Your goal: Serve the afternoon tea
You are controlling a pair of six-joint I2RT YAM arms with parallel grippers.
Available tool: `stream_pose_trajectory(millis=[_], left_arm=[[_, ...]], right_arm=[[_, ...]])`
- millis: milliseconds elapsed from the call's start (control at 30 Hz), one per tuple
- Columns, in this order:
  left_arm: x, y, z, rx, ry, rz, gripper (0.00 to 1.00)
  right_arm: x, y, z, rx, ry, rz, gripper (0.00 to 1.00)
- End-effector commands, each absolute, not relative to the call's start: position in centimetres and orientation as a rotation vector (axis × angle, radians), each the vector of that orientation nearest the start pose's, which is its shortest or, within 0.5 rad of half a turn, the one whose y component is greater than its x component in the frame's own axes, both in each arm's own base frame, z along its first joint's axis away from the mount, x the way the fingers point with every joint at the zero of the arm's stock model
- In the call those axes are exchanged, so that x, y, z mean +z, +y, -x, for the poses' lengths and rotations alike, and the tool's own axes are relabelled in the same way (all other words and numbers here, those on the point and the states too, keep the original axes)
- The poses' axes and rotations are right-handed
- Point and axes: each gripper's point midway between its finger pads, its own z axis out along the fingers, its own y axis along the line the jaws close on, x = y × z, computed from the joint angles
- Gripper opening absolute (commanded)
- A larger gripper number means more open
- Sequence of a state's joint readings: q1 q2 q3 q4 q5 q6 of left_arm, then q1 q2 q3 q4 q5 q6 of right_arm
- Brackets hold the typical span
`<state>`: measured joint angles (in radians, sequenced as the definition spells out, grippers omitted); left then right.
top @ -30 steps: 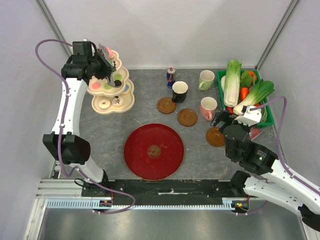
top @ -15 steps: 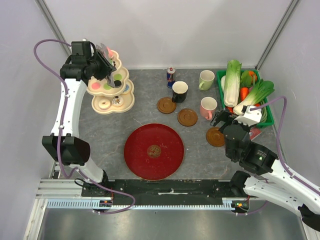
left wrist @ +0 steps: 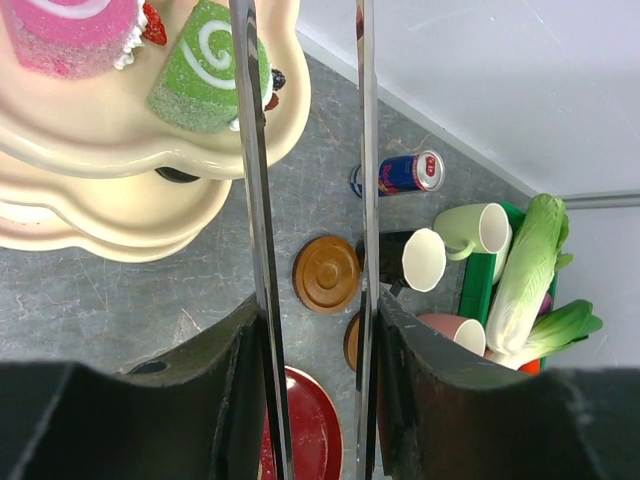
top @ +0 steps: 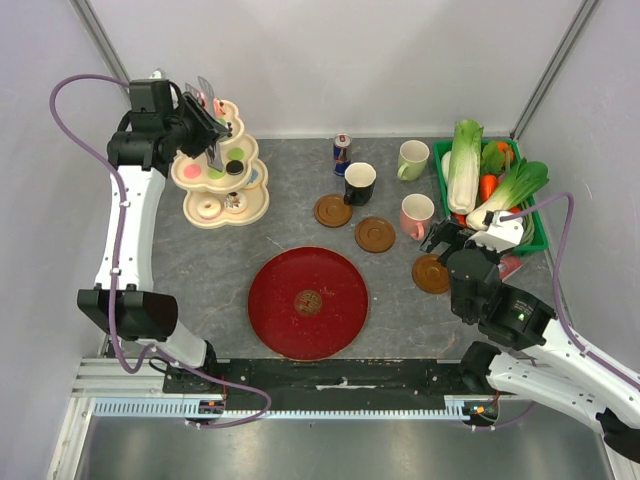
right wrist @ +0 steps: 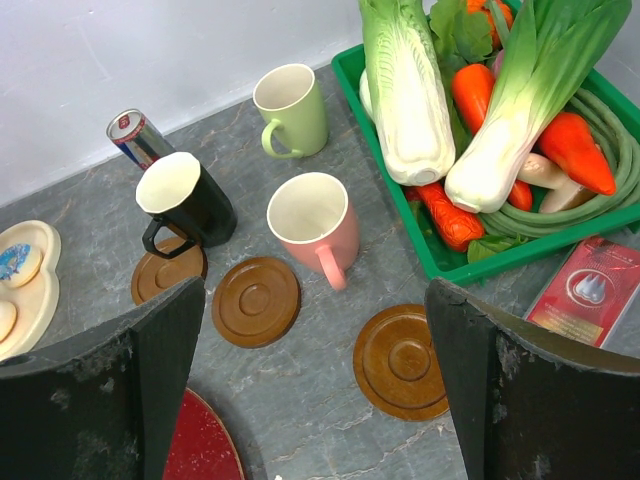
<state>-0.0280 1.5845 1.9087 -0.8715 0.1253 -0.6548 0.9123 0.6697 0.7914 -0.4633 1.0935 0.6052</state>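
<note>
Cream stand (top: 256, 205), far-left of red plate (top: 308, 340), carries green roll (left wrist: 205, 70) and pink roll (left wrist: 70, 30) on top tier. Left gripper (top: 210, 125) above that tier, jaws parted, gripping nothing; one blade crosses green roll's edge, contact unclear. Risk: careless closing shoves roll over rim or rocks stand. Right gripper (right wrist: 310, 330), right of plate, gaping, empty, near coaster (right wrist: 400, 360). Black mug (right wrist: 185, 205), pink mug (right wrist: 312, 220), green mug (right wrist: 292, 110) beyond plate. Can (right wrist: 138, 135) and veg tray (right wrist: 470, 265) flank the mugs; a swipe could topple one.
</note>
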Motion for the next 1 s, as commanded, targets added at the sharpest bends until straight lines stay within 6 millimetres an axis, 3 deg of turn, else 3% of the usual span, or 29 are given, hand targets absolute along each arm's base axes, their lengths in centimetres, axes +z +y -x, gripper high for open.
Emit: stream_pose_trajectory(millis=[0,333,467,533,733,867,967], left_arm=[[40.5,-6.1,-41.2,-0.574,1.962,0.526,0.48],[43.2,-7.3,-38.3,-0.660,1.908,0.434,0.49],[44.1,-9.2,-35.9,-0.772,1.894,0.337,0.49],[44.6,-10.7,-33.7,-0.864,1.878,0.250,0.49],[40.0,-16.0,-28.5,-1.076,1.926,0.067,0.47],[35.3,-20.3,-25.4,-1.071,2.040,-0.009,0.44],[31.8,-21.1,-24.4,-1.003,2.107,0.023,0.43]], right_arm=[[27.8,7.3,-24.2,0.083,1.650,-0.458,0.98],[27.7,7.6,-24.2,0.098,1.651,-0.457,0.98],[27.8,7.8,-24.3,0.113,1.654,-0.454,0.98],[27.8,7.9,-24.3,0.119,1.654,-0.455,0.98],[27.9,7.9,-24.1,0.143,1.651,-0.459,0.98],[27.9,7.7,-23.8,0.172,1.646,-0.468,0.98],[27.6,7.5,-23.5,0.188,1.643,-0.478,0.98]])
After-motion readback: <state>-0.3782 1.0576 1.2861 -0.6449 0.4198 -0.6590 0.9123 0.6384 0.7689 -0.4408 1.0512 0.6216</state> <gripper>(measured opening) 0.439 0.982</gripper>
